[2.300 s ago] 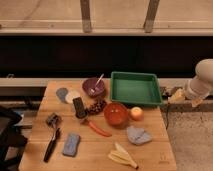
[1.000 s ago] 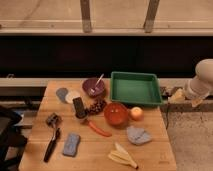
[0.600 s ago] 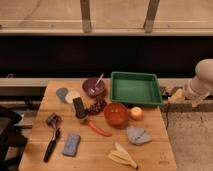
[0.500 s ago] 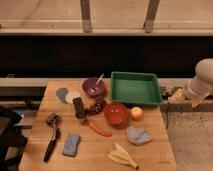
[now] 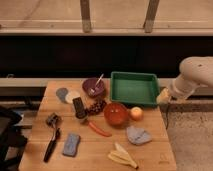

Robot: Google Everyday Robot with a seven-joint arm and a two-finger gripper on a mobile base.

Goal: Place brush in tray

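Checked against the last couple of seconds: the arm moved a little to the left, but no item moved, so no progress on the task. Starting far left, at 8 o'clock of the table (image 5: 150, 155): brush (image 5: 51, 142), lying flat, grey head toward 12, black handle running down toward 6–7, clear of everything, untouched. Just at its 3 o'clock: sponge (image 5: 71, 144), close but apart. Up at 11 of the table: grey disc (image 5: 62, 93) and pale disc (image 5: 72, 97), then dark block (image 5: 79, 107) at their 5. Past that, purple bowl (image 5: 93, 87) with a utensil (image 5: 99, 80) in it, grapes (image 5: 96, 106) at its 6, carrot (image 5: 99, 129) further down. Centre: orange-red bowl (image 5: 116, 114), banana (image 5: 123, 156) at its 6 near the front edge. At 1 o'clock of the table: tray (image 5: 134, 90), floor bare. Round fruit (image 5: 136, 113) at 6 of the tray, crumpled cloth (image 5: 138, 135) below that. Far right, off the table edge, just at 3 o'clock of the tray: gripper (image 5: 163, 95), spread, nothing pinched, on the white arm (image 5: 197, 75). From the gripper, brush well apart at roughly 8 o'clock, with the table's width and the central clutter between. Judging from that: long reach left needed, grab on the handle, then carry toward 2 o'clock into the tray.
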